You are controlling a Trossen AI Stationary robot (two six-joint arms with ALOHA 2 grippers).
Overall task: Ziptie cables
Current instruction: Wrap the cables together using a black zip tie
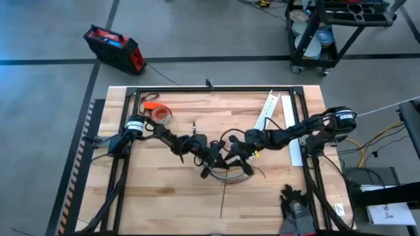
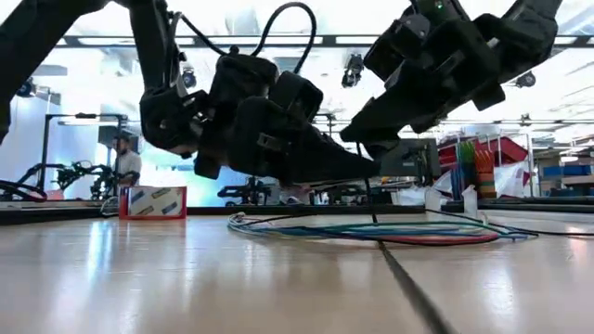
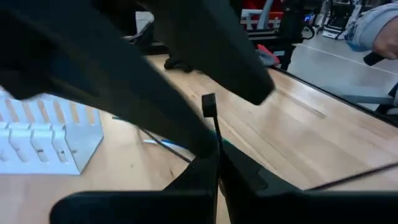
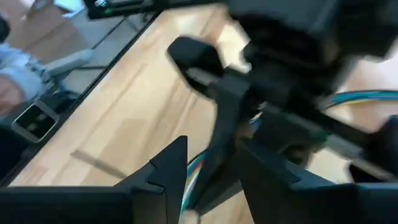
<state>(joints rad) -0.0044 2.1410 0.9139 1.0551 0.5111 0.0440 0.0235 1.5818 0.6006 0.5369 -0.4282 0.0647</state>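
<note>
Together above table centre: left gripper (image 1: pixel 211 165) clamped on thin dark plastic ziptie (image 3: pixel 216 134); right gripper (image 1: pixel 231 159) jaws unclear, over coiled green-blue cables (image 2: pixel 371 231).

Grey floor (image 1: pixel 216 26), red toolbox (image 1: pixel 113 46), wheeled cart (image 1: pixel 328 29)
</note>
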